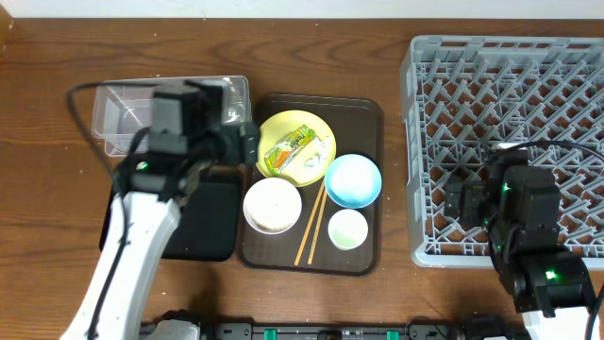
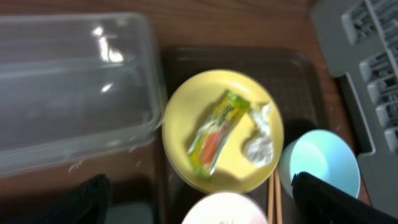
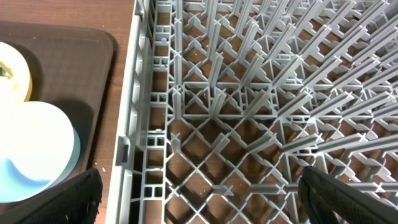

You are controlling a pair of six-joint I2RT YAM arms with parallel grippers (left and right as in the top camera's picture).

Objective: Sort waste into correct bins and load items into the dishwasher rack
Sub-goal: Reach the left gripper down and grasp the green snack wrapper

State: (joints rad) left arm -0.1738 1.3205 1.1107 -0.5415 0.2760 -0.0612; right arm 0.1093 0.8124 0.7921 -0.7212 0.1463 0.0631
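A green-yellow snack wrapper (image 2: 217,134) and a crumpled white scrap (image 2: 260,140) lie on the round yellow plate (image 1: 296,146). Beside it stand the light blue bowl (image 1: 353,179), the white bowl (image 1: 273,205), the small white cup (image 1: 347,229) and the wooden chopsticks (image 1: 311,225). My left gripper (image 2: 205,205) hovers open just left of the plate, holding nothing. The clear tub (image 1: 170,109) and the black tray (image 1: 203,222) sit to the left. My right gripper (image 3: 199,199) hangs open and unloaded over the left part of the grey dishwasher rack (image 1: 510,142).
All the dishes rest on a dark brown serving tray (image 1: 370,113) in the middle of the wooden table. The left arm reaches over the black tray and the tub's near corner. The rack's upright pegs (image 3: 249,93) rise under the right gripper.
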